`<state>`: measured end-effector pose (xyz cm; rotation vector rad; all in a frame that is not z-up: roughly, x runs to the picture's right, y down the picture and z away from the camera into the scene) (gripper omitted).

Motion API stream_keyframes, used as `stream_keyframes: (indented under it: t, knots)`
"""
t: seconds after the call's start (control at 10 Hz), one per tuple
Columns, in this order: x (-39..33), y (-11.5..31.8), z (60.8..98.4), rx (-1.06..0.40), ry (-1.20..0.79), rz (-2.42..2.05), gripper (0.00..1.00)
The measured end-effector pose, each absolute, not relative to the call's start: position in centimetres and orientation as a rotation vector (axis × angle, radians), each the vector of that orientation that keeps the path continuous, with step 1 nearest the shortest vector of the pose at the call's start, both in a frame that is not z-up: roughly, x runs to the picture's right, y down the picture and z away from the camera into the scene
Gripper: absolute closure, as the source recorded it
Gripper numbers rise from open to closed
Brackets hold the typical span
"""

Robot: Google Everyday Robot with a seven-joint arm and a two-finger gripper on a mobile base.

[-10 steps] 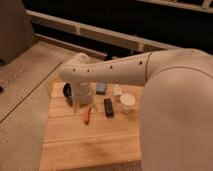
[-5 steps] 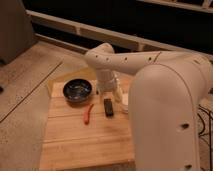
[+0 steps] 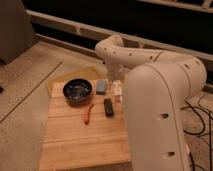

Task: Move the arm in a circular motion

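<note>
The cream-white arm (image 3: pixel 160 100) fills the right side of the camera view. Its thick segment with dark screw holes runs left to a bend (image 3: pixel 111 50) above the back of the wooden table (image 3: pixel 85 142), then turns down. The gripper (image 3: pixel 114 80) at its lower end hangs well above the back part of the table, to the right of a blue-grey block (image 3: pixel 101 87), and is mostly hidden by the arm's last segment. Nothing shows in its hold.
On the table lie a dark bowl (image 3: pixel 77 91), a red chili pepper (image 3: pixel 88 114), a black bar (image 3: pixel 108 107) and a small white object (image 3: pixel 118 92) by the arm. A rail (image 3: pixel 65 25) runs along the back. Black cables (image 3: pixel 200 112) lie on the floor at right.
The arm's far segment has swung level from over the bowl to the back right. The bowl and the other items are now uncovered.
</note>
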<state>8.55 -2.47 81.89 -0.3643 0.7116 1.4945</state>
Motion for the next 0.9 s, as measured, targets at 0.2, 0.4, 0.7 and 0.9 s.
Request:
stream_keyframes:
  t: [0.2,0.4,0.7,0.9]
  knots:
    - [8.1,-4.2,82.6,-0.359,0.631,1.450,0.35]
    - [6.7,-5.9,82.8,-0.364,0.548,1.401,0.35]
    - [1.8,-9.5,82.2,-0.376,0.400,1.271,0.35]
    - [-1.8,-10.7,81.9,-0.397,0.329,1.203,0.35]
